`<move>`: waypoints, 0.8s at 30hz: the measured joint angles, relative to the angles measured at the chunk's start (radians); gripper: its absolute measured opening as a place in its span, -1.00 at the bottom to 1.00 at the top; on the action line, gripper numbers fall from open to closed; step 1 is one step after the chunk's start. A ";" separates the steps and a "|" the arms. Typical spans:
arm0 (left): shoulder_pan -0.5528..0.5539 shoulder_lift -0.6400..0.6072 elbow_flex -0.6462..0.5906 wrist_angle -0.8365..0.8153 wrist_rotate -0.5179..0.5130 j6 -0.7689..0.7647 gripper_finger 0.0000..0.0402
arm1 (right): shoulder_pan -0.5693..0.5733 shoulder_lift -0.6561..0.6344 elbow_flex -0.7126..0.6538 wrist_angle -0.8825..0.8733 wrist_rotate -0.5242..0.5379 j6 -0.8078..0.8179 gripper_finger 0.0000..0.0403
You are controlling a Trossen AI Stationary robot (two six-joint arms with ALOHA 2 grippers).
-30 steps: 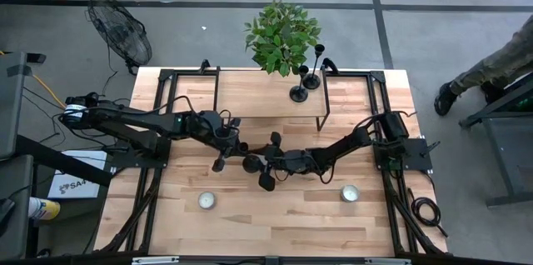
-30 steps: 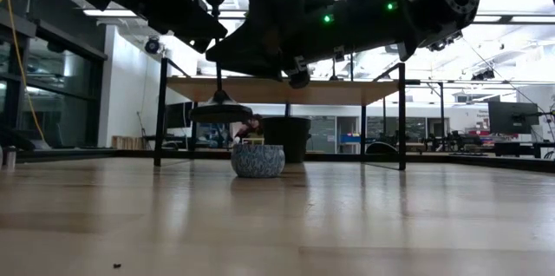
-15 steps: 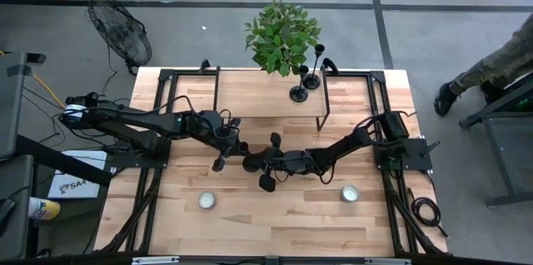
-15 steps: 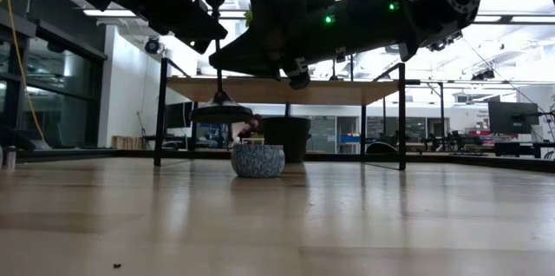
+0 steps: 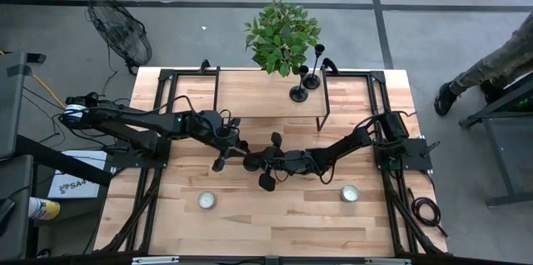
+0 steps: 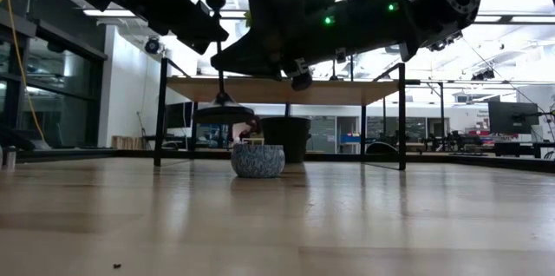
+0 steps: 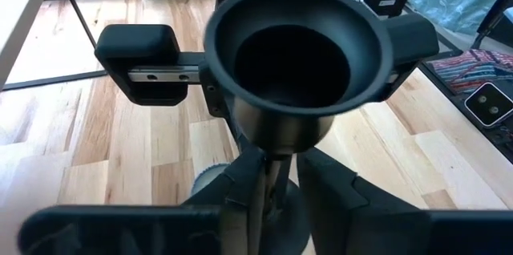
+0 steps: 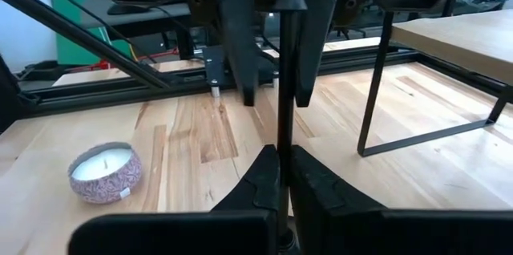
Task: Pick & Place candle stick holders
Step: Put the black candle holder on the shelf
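Note:
A black candle stick holder [image 6: 218, 85] hangs upright above the table's middle, with its cup [image 7: 296, 54] on top and its flared base [image 6: 223, 113] clear of the wood. My right gripper [image 8: 282, 163] is shut on its stem. My left gripper [image 7: 282, 187] reaches in from the table's left, slanting down. Its fingers [image 8: 236, 46] stand a little apart on either side of the stem, just under the cup, with a narrow gap showing. Two more holders [image 5: 298, 92] [image 5: 315, 77] stand on their bases on the raised shelf [image 5: 266, 98]. My right gripper pinches the thin stem [image 8: 282, 127] between its two fingers, below the place where the left fingers stand. The fingers come about level from the table's right and lie across the stem. The holder stays upright and lifted clear of the table.
A potted plant [image 5: 281, 36] stands at the shelf's far edge beside the two holders. Two short white candles [image 5: 206, 201] [image 5: 350, 192] sit near the table's front, left and right. The shelf's thin metal legs [image 8: 377, 87] stand close behind the arms. A person's leg [image 5: 491, 65] shows beyond the right edge.
My right gripper's fingers have drawn together onto the holder's stem. Both arms have kept their places, and the holder stays upright at the same height.

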 joint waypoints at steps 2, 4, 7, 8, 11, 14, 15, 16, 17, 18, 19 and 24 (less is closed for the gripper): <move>0.000 0.000 0.000 -0.004 0.000 0.000 -0.55 | 0.000 0.000 0.000 0.000 0.007 0.001 -0.99; 0.000 0.000 0.000 -0.011 0.000 0.000 -0.46 | 0.000 0.000 -0.001 0.000 0.017 0.003 -0.99; 0.000 0.000 0.000 -0.018 -0.019 -0.001 -0.33 | 0.000 0.000 -0.001 0.000 0.029 0.010 -0.99; 0.000 -0.002 0.000 -0.022 -0.040 -0.001 -0.29 | 0.000 0.000 -0.001 0.000 0.030 0.010 -1.00; 0.000 -0.015 0.000 -0.047 -0.102 -0.001 -0.22 | 0.000 -0.001 -0.001 -0.001 0.037 0.010 -1.00; 0.000 -0.039 -0.001 -0.096 -0.156 -0.003 -0.19 | 0.000 -0.005 -0.001 -0.012 0.050 0.010 -1.00; 0.000 -0.048 -0.001 -0.106 -0.170 -0.003 -0.19 | 0.000 -0.010 -0.002 -0.017 0.055 0.010 -1.00; 0.000 -0.058 -0.001 -0.119 -0.175 -0.003 -0.19 | 0.002 -0.019 -0.006 -0.025 0.060 0.010 -1.00; 0.000 -0.068 -0.001 -0.132 -0.178 -0.003 -0.19 | 0.002 -0.029 -0.008 -0.030 0.071 0.010 -1.00; 0.000 -0.077 -0.001 -0.140 -0.178 -0.004 -0.19 | 0.003 -0.043 -0.014 -0.037 0.079 0.010 -1.00; 0.000 -0.087 -0.001 -0.152 -0.178 -0.008 -0.19 | 0.006 -0.059 -0.020 -0.053 0.098 0.010 -1.00; 0.000 -0.110 -0.001 -0.169 -0.181 -0.011 -0.19 | 0.026 -0.161 -0.054 -0.129 0.220 -0.015 -1.00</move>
